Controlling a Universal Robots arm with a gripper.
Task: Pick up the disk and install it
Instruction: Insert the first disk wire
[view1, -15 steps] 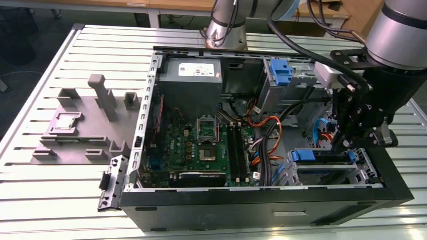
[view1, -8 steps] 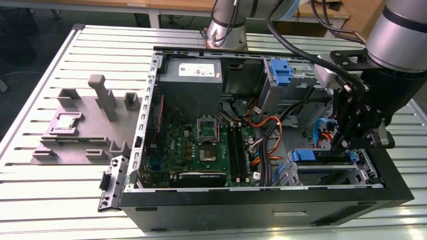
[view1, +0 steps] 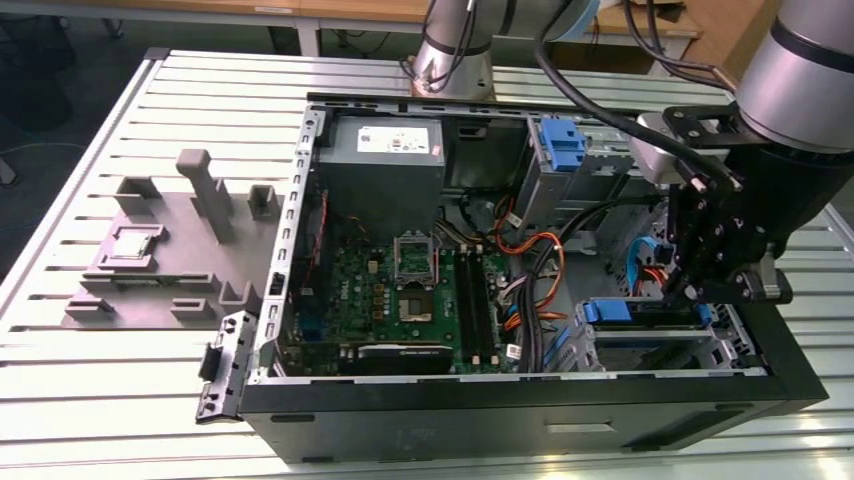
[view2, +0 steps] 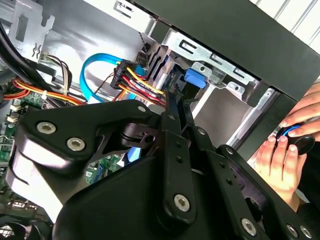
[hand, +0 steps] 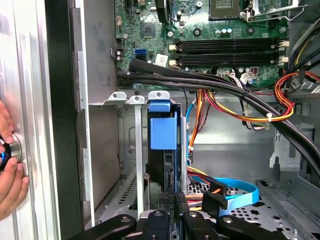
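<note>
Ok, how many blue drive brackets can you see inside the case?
2. One blue bracket stands in the cage at the exterior view's top. The other sits in the bay at the exterior view's lower right, beside the gripper. The arm may hide more.

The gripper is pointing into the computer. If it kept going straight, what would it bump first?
Probably the disk with its blue rail, standing in the drive bay right ahead of the gripper. Depth is hard to judge; it may already be touching.
</note>
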